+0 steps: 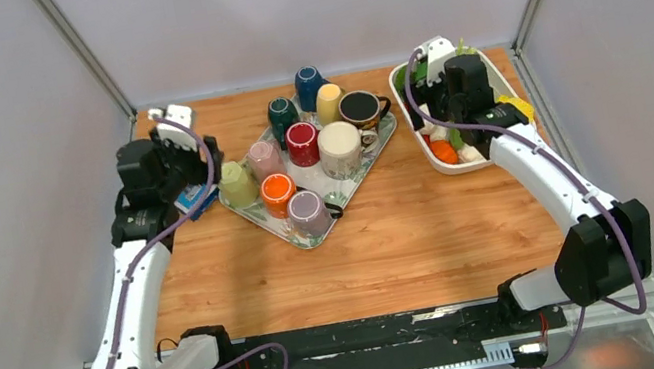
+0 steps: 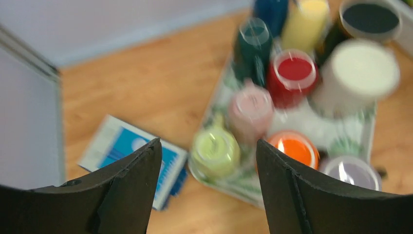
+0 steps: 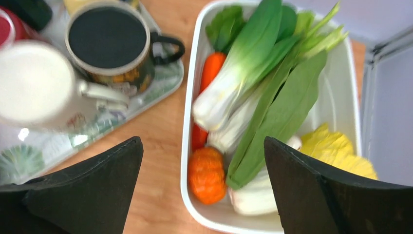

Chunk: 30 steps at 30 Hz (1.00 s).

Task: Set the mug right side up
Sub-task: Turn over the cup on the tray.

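Green mug looks bottom-up at the left corner of the tray; left gripper aims at it from above, jaws open and empty; come straight down and pinch its side, missing the pink mug; right gripper is open too, over the white tub.

1. Left gripper sits at the bottom of frame, both dark fingers spread wide w/ nothing gripped.
2. Seen thru the gap: yellow-green mug at the near corner of a patterned tray.
3. Rest of tray is packed: pink mug, red mug, teal mug, orange mug, lilac mug, big cream mug, dark mug at the back.
4. Blue/white box lies flat on the wood table, just left of the tray.
5. Pic's pretty blurry tbh, can't tell which mugs are flipped.
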Each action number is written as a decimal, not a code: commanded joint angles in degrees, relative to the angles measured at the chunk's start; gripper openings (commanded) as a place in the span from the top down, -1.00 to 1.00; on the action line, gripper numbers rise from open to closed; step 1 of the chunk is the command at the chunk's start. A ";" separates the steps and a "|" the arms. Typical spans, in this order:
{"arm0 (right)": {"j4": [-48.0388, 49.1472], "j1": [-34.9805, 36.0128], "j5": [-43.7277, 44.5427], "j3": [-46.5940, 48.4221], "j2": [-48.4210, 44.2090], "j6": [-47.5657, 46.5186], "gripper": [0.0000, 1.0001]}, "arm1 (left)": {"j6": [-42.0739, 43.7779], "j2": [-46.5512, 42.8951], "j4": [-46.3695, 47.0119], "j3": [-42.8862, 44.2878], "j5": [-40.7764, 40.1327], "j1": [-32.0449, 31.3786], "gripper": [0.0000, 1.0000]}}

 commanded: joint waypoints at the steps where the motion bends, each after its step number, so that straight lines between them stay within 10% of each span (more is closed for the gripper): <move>1: -1.88 0.19 -7.86 -4.17 -1.88 -3.80 -1.00 | 9.42 -2.67 -5.30 -8.95 17.83 -0.18 -0.58; 9: -7.37 0.60 -30.35 -9.14 -4.26 -19.79 -1.00 | 33.94 -1.34 -23.18 -7.89 28.57 -2.15 -0.58; 16: -8.35 6.34 -39.05 -7.15 -2.60 -22.54 -0.97 | 45.99 8.60 -38.40 9.67 29.64 -9.05 -0.48; 30: 1.06 19.04 -43.41 -12.51 5.00 -30.45 -0.54 | 35.81 0.37 -23.20 -6.26 29.85 -11.10 -0.35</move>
